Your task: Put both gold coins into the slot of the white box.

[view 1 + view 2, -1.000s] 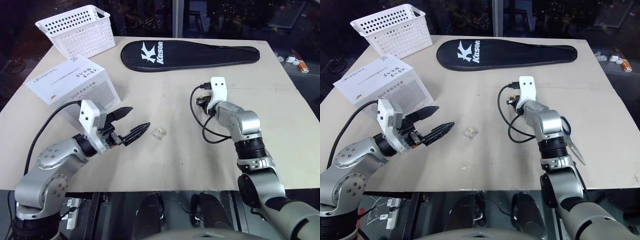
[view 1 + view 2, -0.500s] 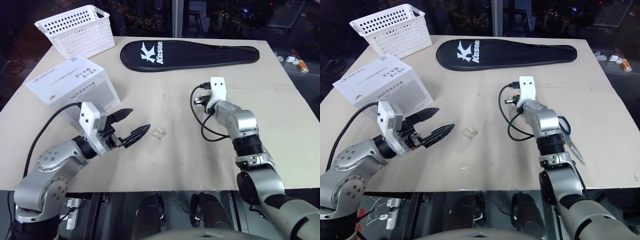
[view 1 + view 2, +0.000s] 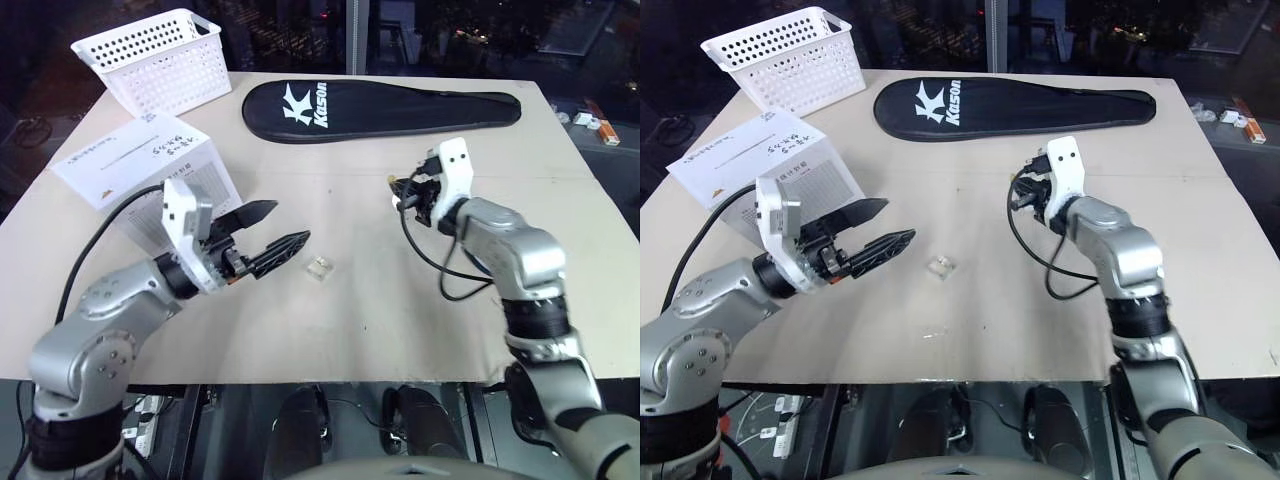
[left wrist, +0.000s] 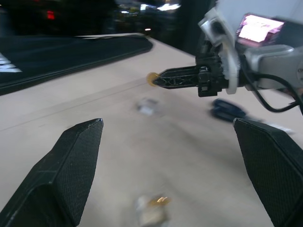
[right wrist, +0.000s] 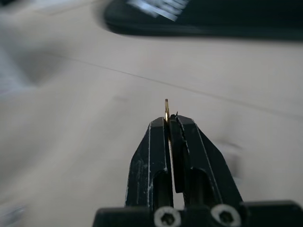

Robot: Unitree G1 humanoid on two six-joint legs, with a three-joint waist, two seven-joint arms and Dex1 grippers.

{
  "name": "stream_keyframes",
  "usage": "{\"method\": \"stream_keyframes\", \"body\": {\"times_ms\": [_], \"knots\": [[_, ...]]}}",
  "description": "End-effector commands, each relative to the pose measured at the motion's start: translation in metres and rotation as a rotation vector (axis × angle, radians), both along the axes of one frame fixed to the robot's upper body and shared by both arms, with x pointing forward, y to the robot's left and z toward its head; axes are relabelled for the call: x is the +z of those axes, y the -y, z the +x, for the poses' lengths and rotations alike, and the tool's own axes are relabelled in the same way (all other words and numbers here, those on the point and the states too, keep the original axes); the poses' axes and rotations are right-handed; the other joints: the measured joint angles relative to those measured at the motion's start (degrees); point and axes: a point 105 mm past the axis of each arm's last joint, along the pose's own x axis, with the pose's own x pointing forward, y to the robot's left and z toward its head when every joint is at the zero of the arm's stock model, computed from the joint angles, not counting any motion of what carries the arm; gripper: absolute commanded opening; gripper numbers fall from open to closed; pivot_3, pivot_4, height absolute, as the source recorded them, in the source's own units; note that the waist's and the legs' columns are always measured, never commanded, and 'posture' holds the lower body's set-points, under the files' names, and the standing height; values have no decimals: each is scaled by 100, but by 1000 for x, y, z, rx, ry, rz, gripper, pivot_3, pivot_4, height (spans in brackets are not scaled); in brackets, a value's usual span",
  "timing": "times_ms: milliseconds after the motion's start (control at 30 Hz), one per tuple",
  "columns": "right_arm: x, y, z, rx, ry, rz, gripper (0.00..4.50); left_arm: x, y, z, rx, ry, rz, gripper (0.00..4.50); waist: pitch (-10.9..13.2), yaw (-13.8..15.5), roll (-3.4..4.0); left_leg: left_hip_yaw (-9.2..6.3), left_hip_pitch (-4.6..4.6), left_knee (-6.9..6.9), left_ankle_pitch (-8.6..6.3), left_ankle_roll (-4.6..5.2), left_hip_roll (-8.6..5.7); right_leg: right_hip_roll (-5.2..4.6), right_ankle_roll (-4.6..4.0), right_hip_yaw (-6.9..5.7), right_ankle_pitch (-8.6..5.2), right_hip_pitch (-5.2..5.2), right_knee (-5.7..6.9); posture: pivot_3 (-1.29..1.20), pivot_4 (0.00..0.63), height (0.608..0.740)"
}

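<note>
The white box (image 3: 150, 165) stands at the left of the table, with a thin line, the slot (image 3: 125, 147), across its top. My right gripper (image 3: 397, 187) hangs above the middle of the table, shut on one gold coin (image 4: 152, 78), whose thin edge pokes out between the fingertips (image 5: 166, 108). Lower down near the table's middle, the other gold coin (image 4: 160, 200) rests on a small clear holder (image 3: 317, 268). My left gripper (image 3: 288, 222) hovers open just left of that holder, in front of the box, pointing towards the right gripper.
A white perforated basket (image 3: 150, 60) sits at the far left corner. A long black racket cover (image 3: 380, 108) lies across the back. Blue-handled scissors (image 4: 227, 108) lie on the table below the right arm. Small items (image 3: 590, 122) rest at the far right edge.
My right gripper has lifted off the table and drawn back, its wrist turned to point left, the coin now showing between its fingers. My left gripper rose a little.
</note>
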Motion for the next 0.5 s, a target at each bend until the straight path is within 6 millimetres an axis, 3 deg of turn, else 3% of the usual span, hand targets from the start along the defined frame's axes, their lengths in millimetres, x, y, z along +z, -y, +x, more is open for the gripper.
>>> {"method": "stream_keyframes", "body": {"times_ms": [33, 67, 167, 300, 500], "knots": [[33, -15, -49, 268, 107, 2, 0, 18, 15, -4, -127, 9, -18, 3375, 1, 0, 2, 1, 0, 0, 0, 1, -1, 0, 3, 0, -2, 0, 0, 0, 150, 740], [36, -16, -55, 300, 112, -1, 0, 21, 18, -3, -146, 11, -17, 2802, 0, -12, 1, 1, 2, 0, 0, 1, -1, 0, 7, 1, -4, 1, 0, 0, 150, 740], [42, -17, -71, 389, 123, -14, 0, 26, 27, -6, -232, -3, -22, 2802, 1, -8, 1, 2, 7, 0, -1, 3, -2, 1, 16, 2, -9, 3, 1, 0, 150, 740], [49, -18, -87, 467, 138, -26, 0, 29, 35, -8, -315, 9, 11, 2024, 1, 11, 2, 0, 6, 0, -1, 3, -2, 2, 10, 2, -7, 3, 1, 0, 150, 740], [55, -18, -99, 530, 156, -26, 0, 33, 42, -6, -395, 5, 20, 2024, 2, 26, 1, 0, 5, 0, -1, 3, -4, 2, 9, 2, -6, 3, -1, 0, 150, 740]]}}
